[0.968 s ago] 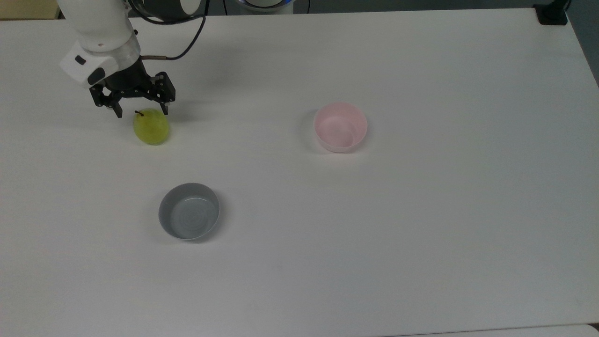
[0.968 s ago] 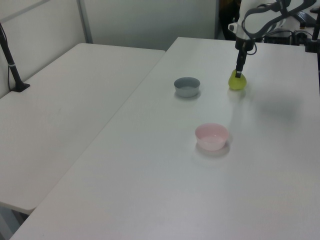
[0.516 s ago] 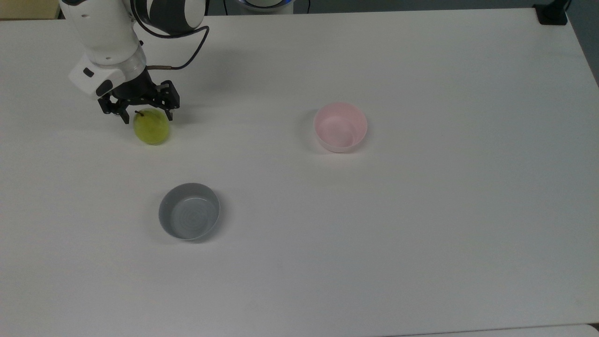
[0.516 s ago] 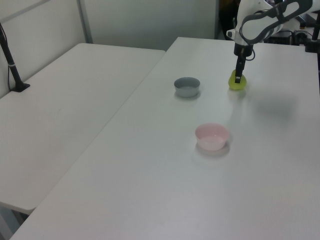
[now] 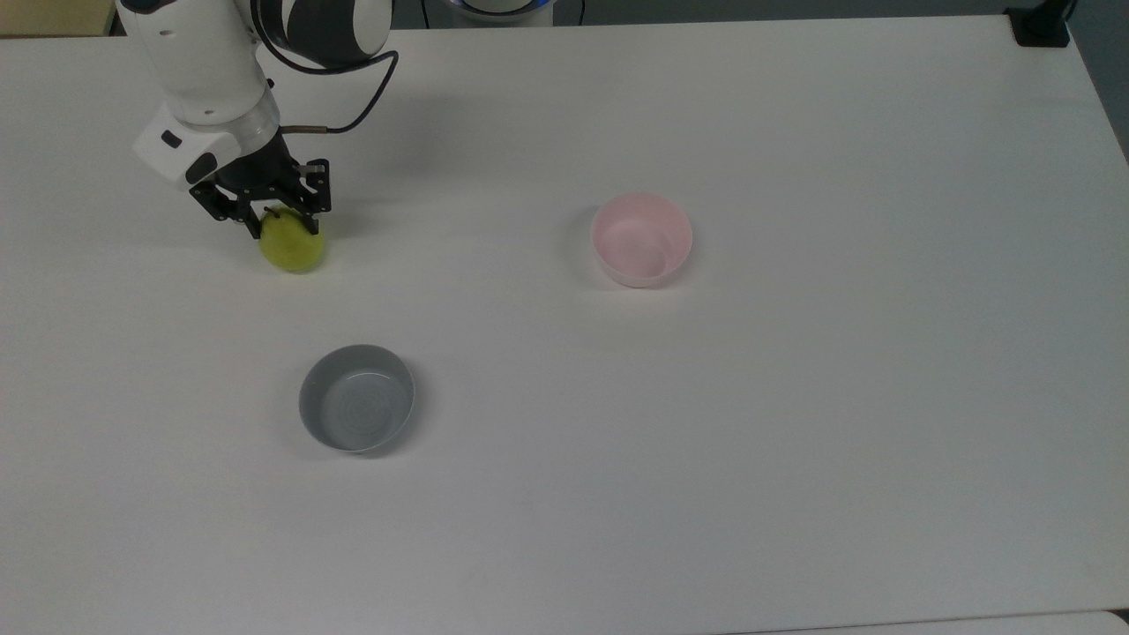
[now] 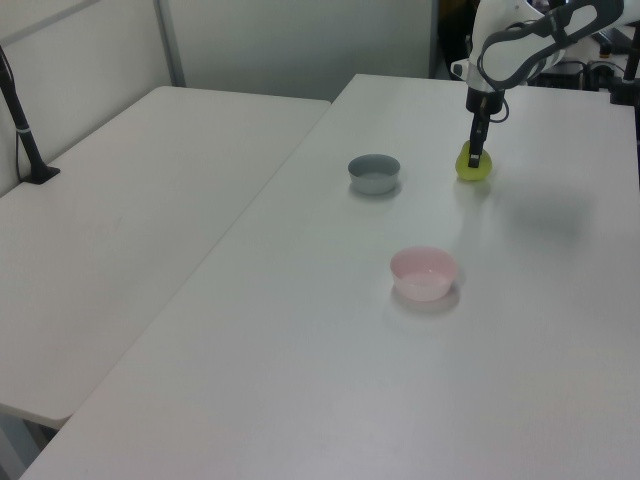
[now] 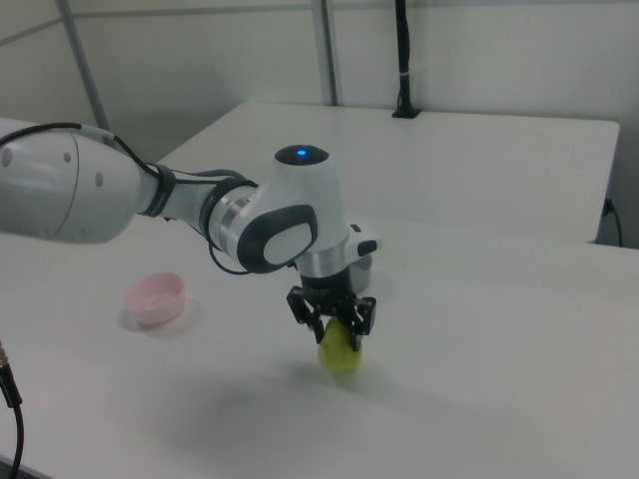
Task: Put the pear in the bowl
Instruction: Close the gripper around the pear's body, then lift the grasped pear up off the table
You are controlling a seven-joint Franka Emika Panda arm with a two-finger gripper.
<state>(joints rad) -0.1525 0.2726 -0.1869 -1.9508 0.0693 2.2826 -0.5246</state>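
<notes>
Lower than in the frames a second earlier, the gripper (image 5: pixel 284 227) had dropped from just above the pear (image 5: pixel 294 250) to straddle its upper half, and its fingers had drawn in from a wide spread to a narrow gap about the fruit. The pear had shifted slightly toward the top view's right, its stem still showing between the gripper's fingers.

Left to right across the top view: pear and gripper at far left on the white table (image 5: pixel 794 397); grey bowl (image 5: pixel 356 410) nearer the lower edge, well apart; pink bowl (image 5: pixel 641 239) near centre, empty, well apart from the pear.

The right view showed the gripper (image 7: pixel 334 324) with fingers down either side of the pear (image 7: pixel 340 353), seemingly pressing its flanks. Fruit rested on the table, not lifted. The left view showed the pear (image 6: pixel 473 165) beneath the gripper (image 6: pixel 475 156).

Step judged: grasp closing, lift not yet begun. Next move would call for a firm hold on a rounded, slippery body, a straight lift, then a carry toward the top view's right to the pink bowl, passing the grey one.
</notes>
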